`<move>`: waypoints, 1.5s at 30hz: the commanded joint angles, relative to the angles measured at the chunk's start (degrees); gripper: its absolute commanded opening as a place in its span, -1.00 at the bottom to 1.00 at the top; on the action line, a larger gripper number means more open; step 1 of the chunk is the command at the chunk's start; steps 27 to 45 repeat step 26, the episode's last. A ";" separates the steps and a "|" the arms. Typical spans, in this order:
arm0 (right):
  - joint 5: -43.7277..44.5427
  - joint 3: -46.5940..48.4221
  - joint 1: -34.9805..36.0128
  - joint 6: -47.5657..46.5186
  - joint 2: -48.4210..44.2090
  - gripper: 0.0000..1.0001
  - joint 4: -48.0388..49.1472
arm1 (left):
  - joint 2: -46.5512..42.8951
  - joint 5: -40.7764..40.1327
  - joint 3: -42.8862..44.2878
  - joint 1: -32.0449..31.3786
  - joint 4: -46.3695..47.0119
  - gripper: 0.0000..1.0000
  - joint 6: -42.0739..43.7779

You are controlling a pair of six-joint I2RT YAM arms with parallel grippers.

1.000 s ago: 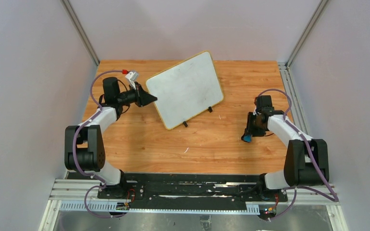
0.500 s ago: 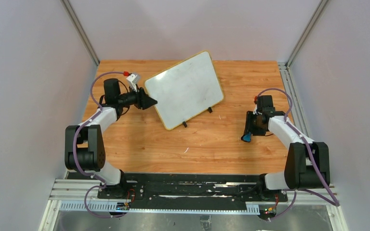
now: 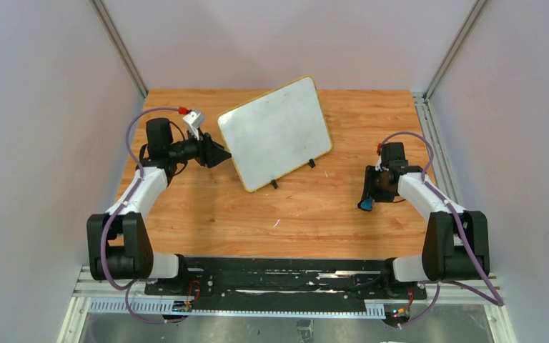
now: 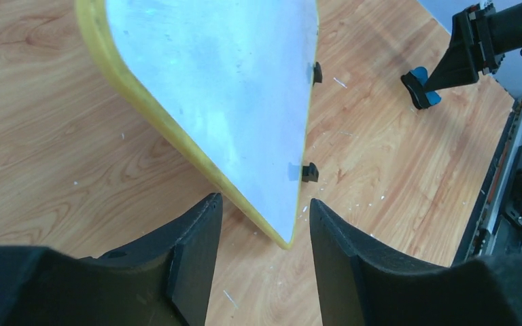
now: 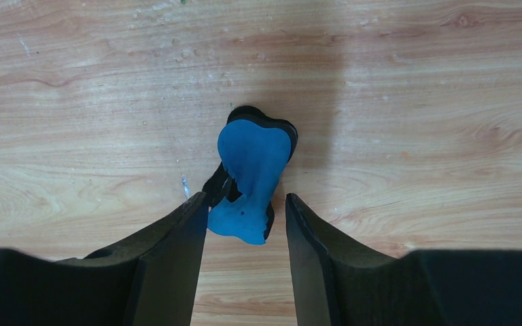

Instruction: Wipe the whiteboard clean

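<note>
The whiteboard (image 3: 275,128) lies tilted at the table's middle back. It has a yellow frame, two small black feet at its near edge and no red writing. In the left wrist view its corner (image 4: 231,81) points between my fingers without touching them. My left gripper (image 3: 218,152) is open and empty, just left of the board's left corner (image 4: 265,204). My right gripper (image 3: 367,199) is open, pointing down over a blue and black eraser (image 3: 365,205) on the table. In the right wrist view the eraser (image 5: 251,170) lies between the fingertips of the right gripper (image 5: 245,200).
The wooden table (image 3: 307,207) is walled by grey panels on three sides. A black rail (image 3: 279,275) with the arm bases runs along the near edge. Small white specks lie on the wood near the board's feet (image 4: 309,172).
My left arm has drawn back to the left, away from the board's corner, and the board has shifted slightly. The right gripper stays over the eraser.
</note>
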 commanded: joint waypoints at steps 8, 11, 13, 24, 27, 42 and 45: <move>2.89 -1.82 -0.72 0.07 -5.89 -0.03 -0.22 | -11.89 -17.53 -4.30 1.91 -9.61 0.21 8.68; 4.65 -2.17 -0.72 0.80 -8.49 -0.03 -0.17 | -15.21 -28.34 -6.95 2.44 -6.08 0.28 6.93; 4.87 -2.19 -0.61 1.28 -9.80 -0.04 0.10 | -16.38 -33.48 -8.17 2.73 -4.46 0.42 5.64; 8.76 -4.61 -0.11 3.85 -15.56 -0.20 2.08 | -14.23 -42.57 -9.81 3.34 -1.72 0.98 2.36; 9.77 -4.14 -0.11 3.98 -15.20 -0.18 1.40 | -13.97 -42.50 -9.70 3.37 -1.79 0.98 2.40; 9.77 -4.14 -0.11 3.98 -15.20 -0.18 1.40 | -13.97 -42.50 -9.70 3.37 -1.79 0.98 2.40; 9.77 -4.14 -0.11 3.98 -15.20 -0.18 1.40 | -13.97 -42.50 -9.70 3.37 -1.79 0.98 2.40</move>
